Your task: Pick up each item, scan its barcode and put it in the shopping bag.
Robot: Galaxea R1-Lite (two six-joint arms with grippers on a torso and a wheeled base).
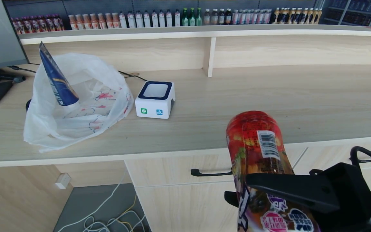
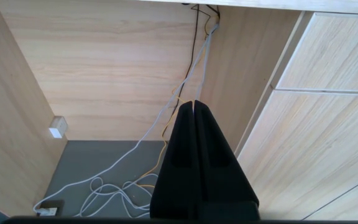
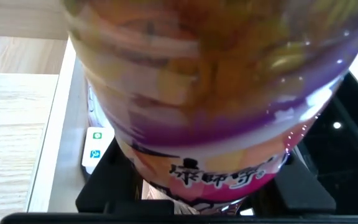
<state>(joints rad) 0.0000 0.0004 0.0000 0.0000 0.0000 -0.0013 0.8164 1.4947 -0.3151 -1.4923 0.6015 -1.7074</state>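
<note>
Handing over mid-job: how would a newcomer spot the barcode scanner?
Start at the long pale wooden counter below the row of bottles. Toward its left slumps a crumpled white plastic shopping bag; just right of it stands the small white cube-shaped scanner. Unlike anything nearby, it has a dark blue rim around its top window and two small front icons.

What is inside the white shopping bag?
A blue tube stands tilted inside the shopping bag, its flat end poking out above. The crumpled plastic hides the bag's bottom, so more could be there.
</note>
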